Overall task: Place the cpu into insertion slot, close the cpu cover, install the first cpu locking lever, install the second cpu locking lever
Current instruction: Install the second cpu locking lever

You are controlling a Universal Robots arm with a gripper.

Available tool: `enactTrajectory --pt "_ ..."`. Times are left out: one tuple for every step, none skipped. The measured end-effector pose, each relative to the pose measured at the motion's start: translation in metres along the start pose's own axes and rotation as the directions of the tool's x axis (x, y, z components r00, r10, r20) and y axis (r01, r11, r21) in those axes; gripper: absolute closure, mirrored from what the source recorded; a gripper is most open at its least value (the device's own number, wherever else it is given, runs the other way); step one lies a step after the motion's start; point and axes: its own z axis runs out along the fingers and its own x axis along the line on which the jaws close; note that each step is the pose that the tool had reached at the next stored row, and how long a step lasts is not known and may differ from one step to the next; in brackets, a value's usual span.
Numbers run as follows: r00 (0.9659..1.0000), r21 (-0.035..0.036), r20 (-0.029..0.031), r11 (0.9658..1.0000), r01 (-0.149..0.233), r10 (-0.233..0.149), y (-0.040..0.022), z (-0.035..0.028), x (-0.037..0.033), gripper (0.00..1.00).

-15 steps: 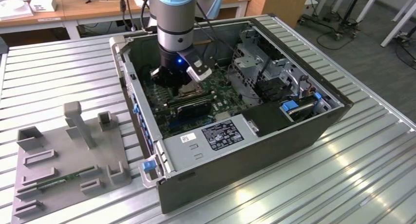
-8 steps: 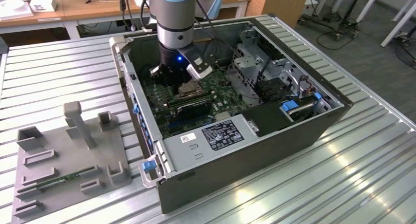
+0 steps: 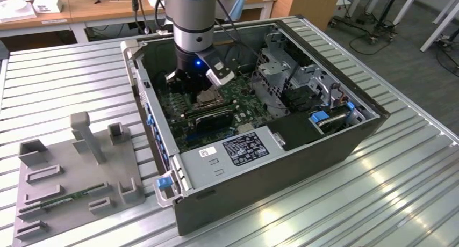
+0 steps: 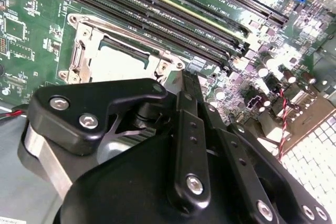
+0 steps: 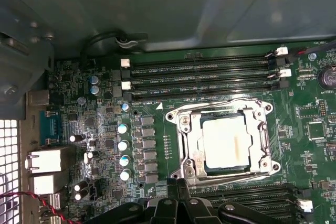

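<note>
Motherboard (image 5: 100, 129): green, speckled with small silver-topped capacitors. Cpu (image 5: 224, 141): pale silver-beige top, seated in the insertion slot (image 5: 184, 145) with its silvery metal rim. Cpu cover (image 5: 260, 129): silvery frame. Memory slots (image 5: 205, 74): long, black, white end clips. Gripper (image 4: 178, 182): black links with silver bolt heads. Twisted wire (image 5: 31, 199): red and black. Computer case (image 3: 287, 172): dark grey outside, blue plastic tabs. Table (image 3: 64, 80): ribbed silver metal. Fixture tray (image 3: 72, 188): plain grey.

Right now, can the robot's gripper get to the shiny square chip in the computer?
Probably yes. The gripper hangs inside the open case right by the cpu, which sits in the insertion slot under the closed cpu cover. Nothing lies between them.
</note>
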Motion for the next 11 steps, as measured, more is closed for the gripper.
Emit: enactTrajectory --pt "1.0 0.0002 -0.0001 1.0 0.0 0.0 0.0 -0.0001 -0.0005 0.89" --pt "1.0 0.0002 -0.0001 1.0 0.0 0.0 0.0002 0.0 -0.0018 0.89" --pt "1.0 0.0003 -0.0001 1.0 0.0 0.0 0.0004 0.0 -0.0039 0.89" --pt "1.0 0.0001 0.0 1.0 0.0 0.0 0.0007 0.0002 -0.0065 0.89" --pt "1.0 0.0001 -0.0001 1.0 0.0 0.0 0.0009 0.0002 -0.009 0.89" --pt "1.0 0.0002 -0.0001 1.0 0.0 0.0 0.0011 0.0003 -0.0114 0.89" --pt "1.0 0.0001 0.0 1.0 0.0 0.0 0.0014 0.0004 -0.0136 0.89" --pt "1.0 0.0001 0.0 1.0 0.0 0.0 0.0017 0.0005 -0.0166 0.89" --pt "1.0 0.0002 0.0 1.0 0.0 0.0 0.002 0.0005 -0.0197 0.89" --pt "1.0 0.0002 0.0 1.0 0.0 0.0 0.0023 0.0006 -0.0229 0.89" --pt "1.0 0.0001 0.0 1.0 0.0 0.0 0.0027 0.0008 -0.0262 0.89"
